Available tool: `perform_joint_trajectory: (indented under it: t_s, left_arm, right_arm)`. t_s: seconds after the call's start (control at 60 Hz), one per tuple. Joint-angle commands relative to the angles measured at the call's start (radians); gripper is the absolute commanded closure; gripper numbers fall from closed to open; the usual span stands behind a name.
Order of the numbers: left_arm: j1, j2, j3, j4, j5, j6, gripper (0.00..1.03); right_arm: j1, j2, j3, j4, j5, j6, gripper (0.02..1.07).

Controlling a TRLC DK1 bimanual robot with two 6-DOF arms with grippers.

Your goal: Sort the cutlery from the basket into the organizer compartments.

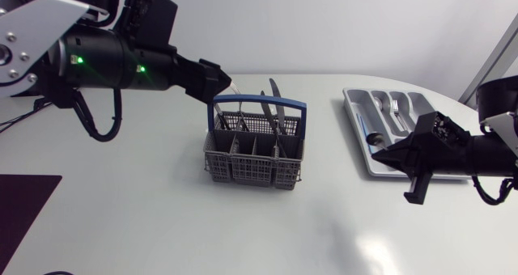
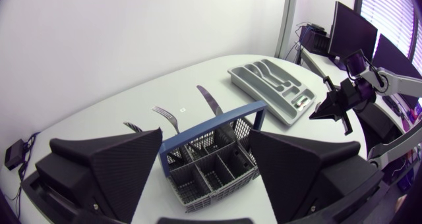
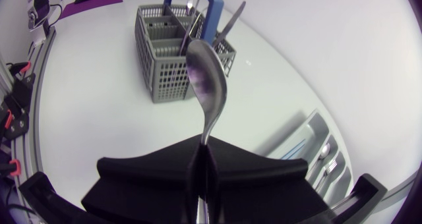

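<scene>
Left arm: the left gripper hangs over the back left corner of the basket, just above the blue handle. In its wrist view the fingers stand wide apart with nothing between them, and the basket lies ahead and below. Judgement: it is poised there to drop onto the next piece.

Basket: grey, gridded, upright at mid-table. Cutlery stands handle-down in the back cells, so the working ends poke above the rim. A knife and a fork show clearly, with a second fork beside them. Upright storage leaves the tops free to be pinched from above. The front cells look empty from here.

Organizer: grey tray, well right of the basket, long slots running away from the table front. Some cutlery already lies in the far slots, a fork among it. The rest I cannot tell apart.

Right arm: the right gripper sits over the near left edge of the organizer. Its fingers are clamped together on the handle of a spoon, with the bowl sticking out ahead of the fingertips. Judgement: the grip low on the handle keeps the bowl clear for laying into a slot. The spoon is carried, not yet released. The risk is the thin handle pivoting in the pinch as it comes down.
</scene>
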Motion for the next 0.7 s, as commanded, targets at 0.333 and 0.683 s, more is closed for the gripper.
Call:
perform_joint_trajectory:
  t_s: [0.333,0.683]
  left_arm:
    - [-0.026,-0.025,-0.126,0.071,-0.109,0.066,0.05]
    - [-0.026,-0.028,-0.178,0.087,-0.139,0.078,0.05]
  right_arm:
    - [-0.358,0.479,0.291,-0.173,-0.04,-0.577,1.01]
    - [-0.464,0.811,0.573,-0.187,0.069,-0.756,1.01]
